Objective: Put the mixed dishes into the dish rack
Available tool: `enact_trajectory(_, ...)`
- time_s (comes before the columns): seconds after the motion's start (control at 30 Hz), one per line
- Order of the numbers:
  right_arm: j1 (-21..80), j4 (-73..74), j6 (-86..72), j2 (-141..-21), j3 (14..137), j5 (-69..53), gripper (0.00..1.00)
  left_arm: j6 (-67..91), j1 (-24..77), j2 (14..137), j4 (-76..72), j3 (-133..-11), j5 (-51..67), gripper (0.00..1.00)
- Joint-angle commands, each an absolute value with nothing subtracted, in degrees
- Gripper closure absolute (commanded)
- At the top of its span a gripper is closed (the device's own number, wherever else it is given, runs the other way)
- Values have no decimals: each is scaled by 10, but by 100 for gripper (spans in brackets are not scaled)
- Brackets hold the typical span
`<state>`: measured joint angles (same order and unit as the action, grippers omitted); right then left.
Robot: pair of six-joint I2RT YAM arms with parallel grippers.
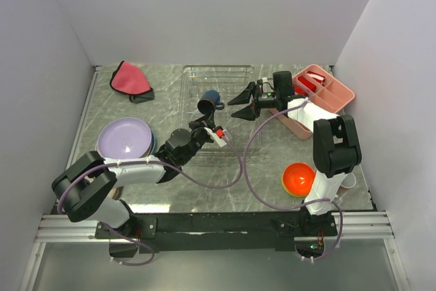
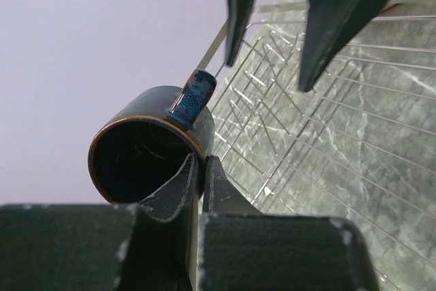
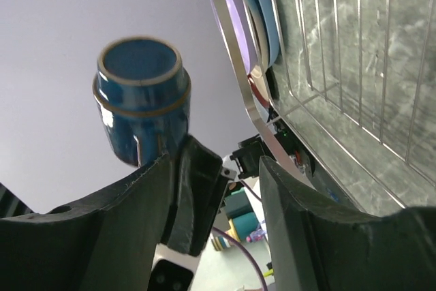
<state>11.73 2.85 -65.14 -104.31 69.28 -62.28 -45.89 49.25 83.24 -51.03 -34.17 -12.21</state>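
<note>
While the left gripper (image 1: 204, 115) is clamping the rim wall of the dark blue mug (image 1: 210, 101), the mug is hanging on its side over the dish rack (image 1: 225, 76), which is sitting toward 12 o'clock on the marble table (image 1: 167, 100). In the left wrist view, one finger (image 2: 174, 192) is reaching inside the mug's mouth and the other is pressing on the outside. The jaws are standing narrow, pinched on the thin wall, and the mug's handle (image 2: 194, 97) is pointing sideways toward the right gripper.

The right gripper (image 1: 234, 108) is hovering at the mug's 3 o'clock in the overhead view. Its fingers (image 3: 109, 236) are standing moderately wide and are gripping nothing. Their tips are lying close to the handle, and contact cannot be judged.

At the table's 8 o'clock, the lavender plate (image 1: 122, 135) is resting on the light-blue plate (image 1: 151, 142). At 4 o'clock, beside the right arm, the orange bowl (image 1: 298, 176) is sitting in the yellow-green bowl (image 1: 286, 187). The pink tray (image 1: 334, 93) is lying at 2 o'clock, just beside the rack. The red-pink cloth (image 1: 129, 78) is lying at 10 o'clock.
</note>
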Motion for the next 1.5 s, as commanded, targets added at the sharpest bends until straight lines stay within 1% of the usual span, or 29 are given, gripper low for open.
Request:
enact_trajectory(0.0, 122, -36, -689, -1038, 716, -644, 38, -473, 505, 829, -576, -345, -133, 99)
enact_trajectory(0.13, 125, -62, -702, -1027, 720, -654, 40, -474, 505, 835, -574, -344, -128, 99)
enact_trajectory(0.3, 132, -48, -696, -1019, 727, -654, 42, -468, 505, 846, -578, -347, -128, 99)
enact_trajectory(0.4, 134, -28, -687, -1016, 725, -656, 46, -468, 505, 856, -580, -354, -130, 99)
enact_trajectory(0.47, 136, -20, -684, -1015, 723, -657, 51, -468, 505, 862, -583, -359, -129, 99)
enact_trajectory(0.53, 138, -19, -683, -1015, 725, -657, 52, -469, 506, 865, -584, -360, -128, 99)
enact_trajectory(0.63, 140, -12, -679, -1020, 730, -656, 47, -469, 505, 869, -589, -363, -130, 99)
enact_trajectory(0.83, 147, -18, -678, -1029, 740, -663, 50, -469, 505, 875, -588, -370, -132, 99)
enact_trajectory(1.1, 151, -11, -678, -1039, 745, -663, 48, -469, 506, 888, -597, -382, -131, 99)
enact_trajectory(1.2, 150, -16, -682, -1041, 742, -661, 50, -467, 509, 891, -592, -388, -132, 99)
enact_trajectory(1.23, 151, -16, -681, -1042, 742, -661, 53, -467, 508, 892, -592, -388, -132, 99)
enact_trajectory(1.33, 150, -18, -681, -1046, 745, -661, 56, -465, 510, 896, -592, -390, -132, 99)
enact_trajectory(1.47, 151, -25, -684, -1052, 752, -663, 56, -464, 513, 903, -596, -395, -129, 99)
